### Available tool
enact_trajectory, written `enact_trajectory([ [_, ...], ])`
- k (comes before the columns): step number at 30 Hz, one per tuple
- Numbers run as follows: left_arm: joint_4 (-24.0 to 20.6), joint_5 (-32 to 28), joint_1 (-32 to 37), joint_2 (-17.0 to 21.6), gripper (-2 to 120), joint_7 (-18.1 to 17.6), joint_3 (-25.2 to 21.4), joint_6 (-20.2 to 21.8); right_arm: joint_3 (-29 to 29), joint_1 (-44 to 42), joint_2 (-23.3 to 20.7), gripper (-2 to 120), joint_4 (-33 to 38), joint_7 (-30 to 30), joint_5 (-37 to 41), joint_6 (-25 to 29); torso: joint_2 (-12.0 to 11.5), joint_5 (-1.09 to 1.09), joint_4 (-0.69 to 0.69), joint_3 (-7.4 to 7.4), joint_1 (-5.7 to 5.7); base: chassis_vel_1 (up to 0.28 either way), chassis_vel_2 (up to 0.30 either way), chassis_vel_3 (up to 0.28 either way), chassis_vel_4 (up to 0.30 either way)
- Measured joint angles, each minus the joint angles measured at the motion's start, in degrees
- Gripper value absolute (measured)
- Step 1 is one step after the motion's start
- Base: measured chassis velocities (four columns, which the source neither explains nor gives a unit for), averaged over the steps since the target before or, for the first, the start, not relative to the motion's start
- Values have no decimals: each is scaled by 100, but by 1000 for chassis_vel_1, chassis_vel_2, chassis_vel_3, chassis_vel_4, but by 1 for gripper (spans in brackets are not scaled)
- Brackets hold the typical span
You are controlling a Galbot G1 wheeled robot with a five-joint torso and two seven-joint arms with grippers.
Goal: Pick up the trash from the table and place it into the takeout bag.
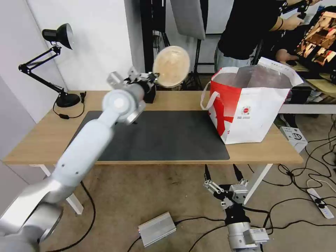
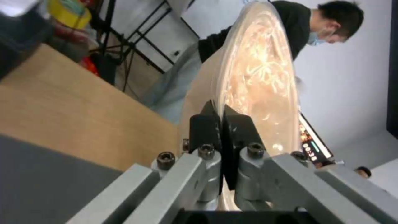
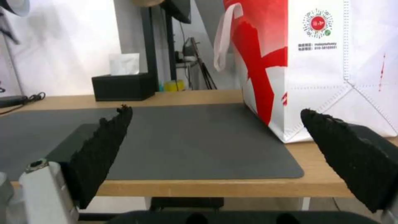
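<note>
Head view: left gripper (image 1: pixel 154 77) pinches the bowl (image 1: pixel 171 66) by its rim, tilted on edge above the table's (image 1: pixel 175 101) far side, left of the bag (image 1: pixel 252 105); bag contents hidden; its logo's (image 3: pixel 318 23) small print is unreadable; right gripper (image 1: pixel 224 175) hangs wide below the table's front edge.

A robotics lab or recording studio is suggested rather than a home. A plain light-wood table (image 1: pixel 168 101) on white legs is set on a bare floor strewn with black cables (image 1: pixel 301 175), a power strip (image 1: pixel 320 203) and a metal power supply box (image 1: pixel 156 229). Behind it, black light stands (image 1: pixel 196 66) and a hanging reflector panel (image 1: pixel 189 17) are seen against blank white walls, and a black desk lamp (image 1: pixel 57 35) is placed at the table's far corner.
</note>
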Motion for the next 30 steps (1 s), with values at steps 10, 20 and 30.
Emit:
enact_trajectory([
  [10, 947, 9, -865, -408, 0, 672, 799, -99, 0, 0, 0, 100, 0, 0, 0, 0, 0, 0, 0, 0, 0, 0, 0, 0, 0],
  [20, 1505, -51, -1254, -682, 0, 1409, 1223, -163, 0, 0, 0, 100, 0, 0, 0, 0, 0, 0, 0, -1, 0, 0, 0, 0, 0],
  [30, 1966, 18, -1400, -979, 0, 1920, 1496, -222, 0, 0, 0, 100, 0, 0, 0, 0, 0, 0, 1, -1, 0, 0, 0, 0, 0],
])
